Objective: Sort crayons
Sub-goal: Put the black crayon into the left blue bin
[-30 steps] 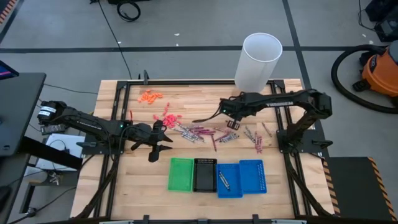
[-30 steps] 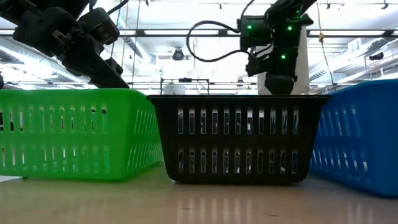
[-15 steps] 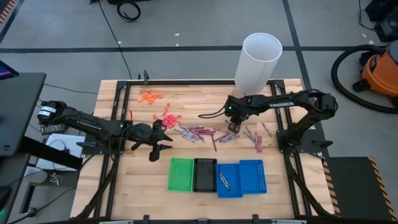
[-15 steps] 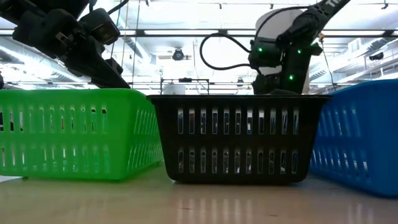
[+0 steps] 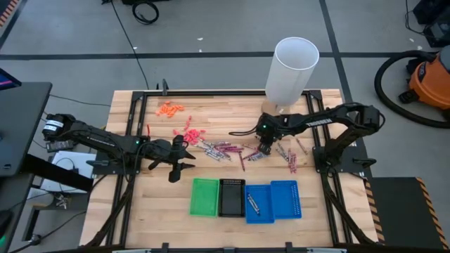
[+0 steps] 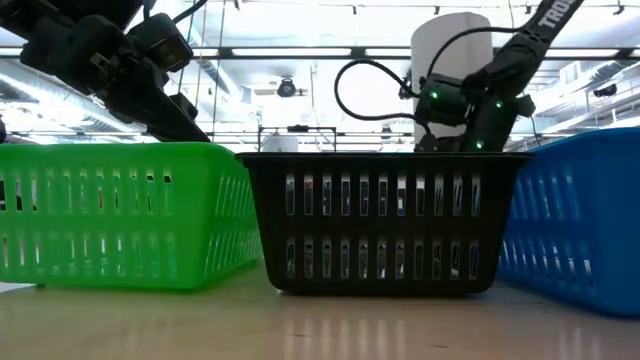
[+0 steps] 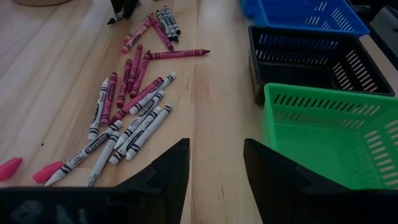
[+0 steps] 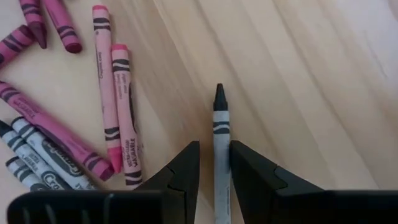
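Near the table's (image 5: 133,112) middle, toward its right edge: right gripper (image 5: 264,147) part open around one grey crayon (image 8: 220,140).

Lying between two narrow fingers (image 8: 180,171), black tip forward; once gripped, could pivot or slip out if jolted over the trays. Remaining crayons (image 5: 232,150), grey, maroon and pink, scattered across mid-table behind green tray (image 5: 204,197). Left gripper (image 7: 214,168) open, waiting near the left edge.

I was working in a lab-like workshop: an orange shop vacuum (image 5: 429,79) stood right of the wooden table (image 5: 155,204), on taped concrete floor.
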Robot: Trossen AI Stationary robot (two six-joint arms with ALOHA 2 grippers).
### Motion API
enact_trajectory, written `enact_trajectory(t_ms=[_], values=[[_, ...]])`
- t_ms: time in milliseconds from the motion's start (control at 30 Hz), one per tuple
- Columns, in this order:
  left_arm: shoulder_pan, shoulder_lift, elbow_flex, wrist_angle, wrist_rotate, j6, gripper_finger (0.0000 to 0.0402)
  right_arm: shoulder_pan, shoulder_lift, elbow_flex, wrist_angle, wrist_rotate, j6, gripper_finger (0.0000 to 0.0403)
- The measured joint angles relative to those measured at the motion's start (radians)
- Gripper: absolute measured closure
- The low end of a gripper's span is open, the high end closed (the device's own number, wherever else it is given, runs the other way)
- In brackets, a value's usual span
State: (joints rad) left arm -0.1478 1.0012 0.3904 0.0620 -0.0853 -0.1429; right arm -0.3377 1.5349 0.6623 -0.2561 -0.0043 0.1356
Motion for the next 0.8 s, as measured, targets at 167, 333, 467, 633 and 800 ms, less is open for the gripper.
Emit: enact_trajectory(t_ms=[167,333,467,633,800], values=[[0.0,0.0,0.0,0.0,-0.001,0.0,0.0239,0.007,-0.003,-0.049,0.083,0.014,0.003,0.0315],[0.0,0.0,0.0,0.0,-0.001,0.0,0.0239,0.02,-0.003,-0.068,0.123,0.054,0.013,0.0357],[0.0,0.0,0.0,0.0,-0.001,0.0,0.0239,0.023,-0.002,-0.069,0.118,0.062,0.014,0.0384],[0.0,0.0,0.0,0.0,-0.001,0.0,0.0239,0.023,-0.001,-0.066,0.116,0.067,0.022,0.0384],[0.0,0.0,0.0,0.0,-0.001,-0.001,0.0239,0.03,0.004,-0.03,0.091,0.07,0.021,0.0377]])
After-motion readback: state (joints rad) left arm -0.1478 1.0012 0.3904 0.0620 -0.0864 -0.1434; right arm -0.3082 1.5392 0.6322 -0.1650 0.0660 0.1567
